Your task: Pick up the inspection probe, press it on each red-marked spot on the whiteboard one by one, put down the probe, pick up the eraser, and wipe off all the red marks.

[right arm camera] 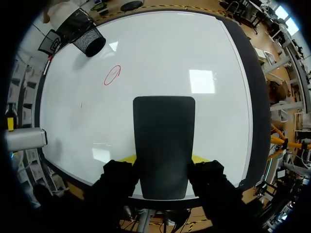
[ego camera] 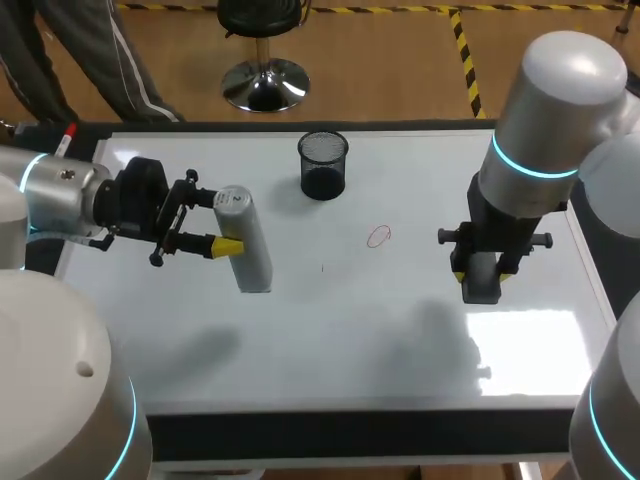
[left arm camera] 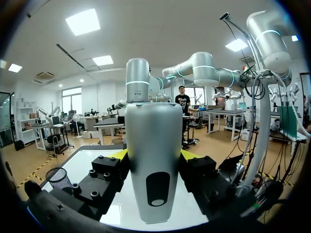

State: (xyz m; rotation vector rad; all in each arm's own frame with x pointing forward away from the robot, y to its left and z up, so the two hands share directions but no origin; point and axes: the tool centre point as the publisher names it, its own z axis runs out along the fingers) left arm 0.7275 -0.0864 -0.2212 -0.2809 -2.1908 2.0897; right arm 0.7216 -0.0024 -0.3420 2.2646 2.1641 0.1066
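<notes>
My left gripper (ego camera: 222, 220) is shut on the grey cylindrical probe (ego camera: 250, 245), which stands over the left part of the whiteboard (ego camera: 350, 330). In the left wrist view the probe (left arm camera: 154, 160) fills the gap between the yellow-tipped fingers (left arm camera: 119, 154). A red ring mark (ego camera: 378, 236) lies near the board's middle, between the two arms. My right gripper (ego camera: 482, 275) points down over the right part of the board, shut on the black eraser (ego camera: 482, 282). In the right wrist view the eraser (right arm camera: 164, 145) hangs above the board, well short of the red mark (right arm camera: 112, 75).
A black mesh cup (ego camera: 323, 165) stands at the back middle of the board, behind the red mark. A small dark dot (ego camera: 322, 267) sits on the board left of the mark. A red-capped marker (ego camera: 67, 135) lies at the table's far left corner.
</notes>
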